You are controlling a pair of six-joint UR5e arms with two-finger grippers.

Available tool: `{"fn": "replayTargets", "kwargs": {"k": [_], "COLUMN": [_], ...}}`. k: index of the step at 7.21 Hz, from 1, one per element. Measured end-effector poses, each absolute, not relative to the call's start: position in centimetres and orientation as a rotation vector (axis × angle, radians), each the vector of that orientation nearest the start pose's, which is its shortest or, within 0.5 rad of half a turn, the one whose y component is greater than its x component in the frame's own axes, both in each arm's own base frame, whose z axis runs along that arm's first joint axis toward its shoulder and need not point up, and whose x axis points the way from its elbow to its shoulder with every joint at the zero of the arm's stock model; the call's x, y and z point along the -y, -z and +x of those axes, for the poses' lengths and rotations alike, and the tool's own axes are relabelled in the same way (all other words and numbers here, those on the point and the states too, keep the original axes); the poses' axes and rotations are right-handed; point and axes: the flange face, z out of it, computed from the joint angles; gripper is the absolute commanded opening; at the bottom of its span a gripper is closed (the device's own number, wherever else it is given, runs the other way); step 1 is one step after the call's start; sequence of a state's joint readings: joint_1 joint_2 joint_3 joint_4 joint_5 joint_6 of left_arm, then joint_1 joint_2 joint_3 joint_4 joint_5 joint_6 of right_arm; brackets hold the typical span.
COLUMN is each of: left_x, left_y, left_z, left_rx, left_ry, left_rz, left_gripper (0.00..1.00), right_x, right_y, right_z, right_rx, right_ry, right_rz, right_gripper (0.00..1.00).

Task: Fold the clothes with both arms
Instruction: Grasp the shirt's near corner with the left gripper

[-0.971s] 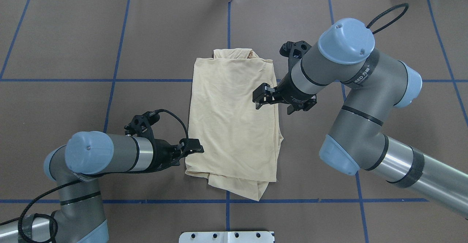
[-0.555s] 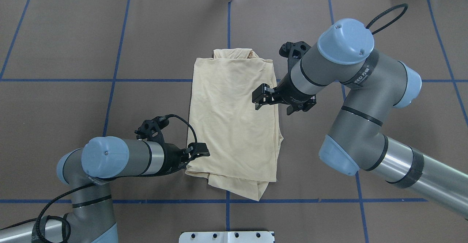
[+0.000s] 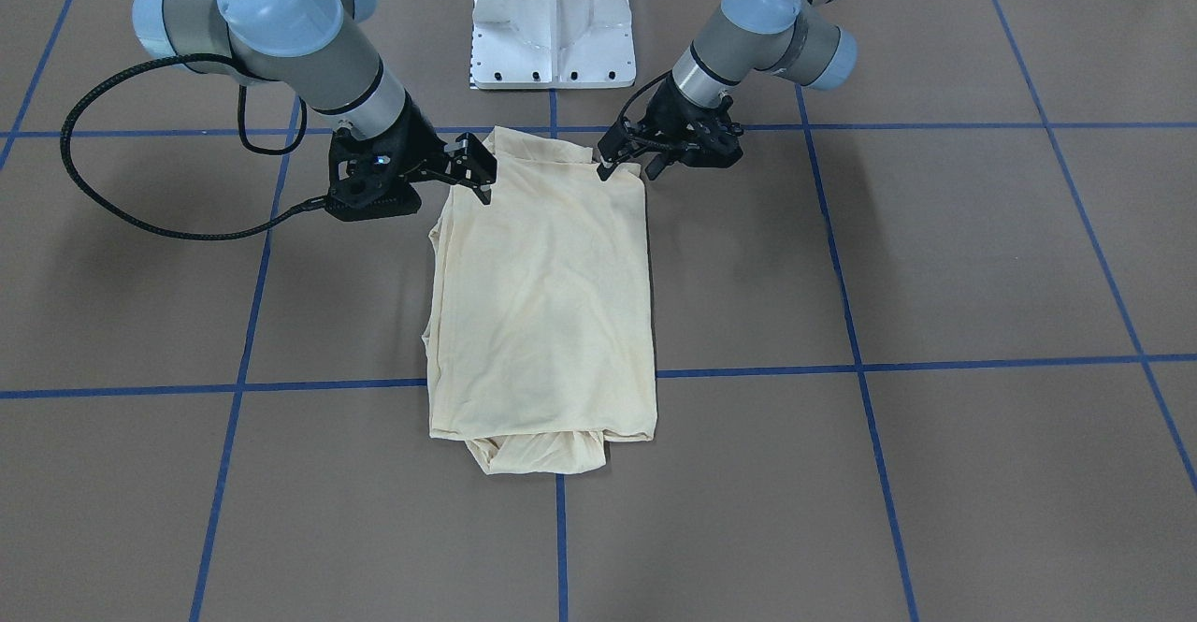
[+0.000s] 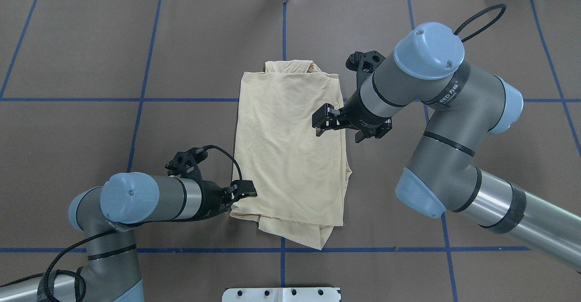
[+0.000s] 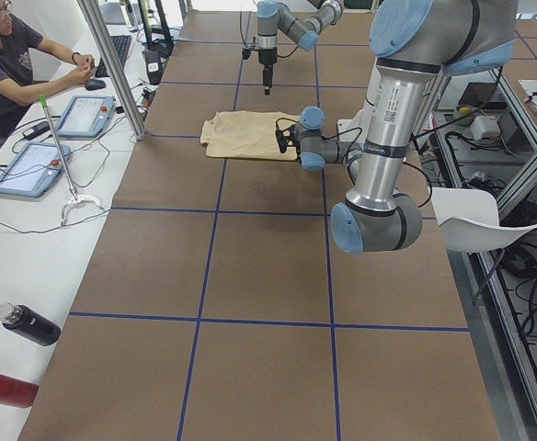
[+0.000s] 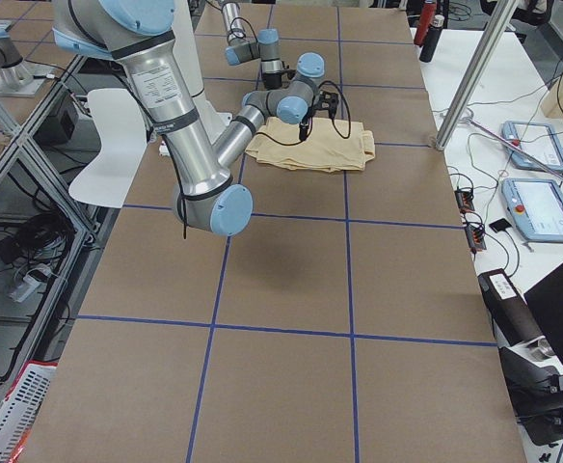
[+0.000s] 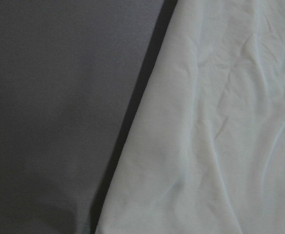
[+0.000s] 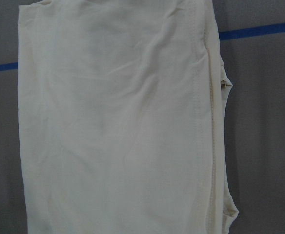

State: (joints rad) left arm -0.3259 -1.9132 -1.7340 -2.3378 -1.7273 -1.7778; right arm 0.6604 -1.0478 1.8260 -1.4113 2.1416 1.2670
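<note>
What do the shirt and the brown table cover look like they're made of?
The shirt looks like soft, matte knit fabric, probably cotton jersey: it lies in limp wrinkles, and the right wrist view shows stitched hems. The table cover looks like a thin matte brown sheet, perhaps paper or vinyl: it lies flat and shows no shine.

Left arm [image 4: 150,198] is down low, forearm almost level, reaching inward. Left claw [image 4: 246,188] points toward the middle, fingers spread wide. Right arm [image 4: 447,150] is bent hard at the elbow, wrist angled down, right claw [image 4: 319,121] spread wide.
</note>
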Motion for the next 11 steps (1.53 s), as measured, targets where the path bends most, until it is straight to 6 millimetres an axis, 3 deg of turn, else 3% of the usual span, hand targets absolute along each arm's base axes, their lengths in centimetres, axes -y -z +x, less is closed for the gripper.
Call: {"fn": "replayTargets", "kwargs": {"k": [3, 5, 9, 11], "left_x": [30.5, 30.4, 29.7, 29.3], "left_y": [-31.2, -31.3, -31.2, -31.3], "left_z": [54.3, 54.5, 54.9, 55.1], "left_rx": [-1.272, -1.269, -1.267, -1.265], "left_ry": [0.357, 0.355, 0.345, 0.340], "left_rz": [-0.063, -0.066, -0.073, -0.077], "left_gripper": [0.93, 0.82, 0.79, 0.72], "right_x": [44.3, 44.4, 44.6, 44.7], "right_y": [-22.4, -22.4, -22.4, -22.4], "right_z": [-43.8, -43.6, -43.5, -43.4], "right_rx": [1.050, 1.050, 1.051, 1.051], "right_ry": [-0.057, -0.059, -0.062, -0.063], "right_rz": [-0.043, -0.042, -0.041, -0.040], "right_gripper": [1.00, 1.00, 1.00, 1.00]}}
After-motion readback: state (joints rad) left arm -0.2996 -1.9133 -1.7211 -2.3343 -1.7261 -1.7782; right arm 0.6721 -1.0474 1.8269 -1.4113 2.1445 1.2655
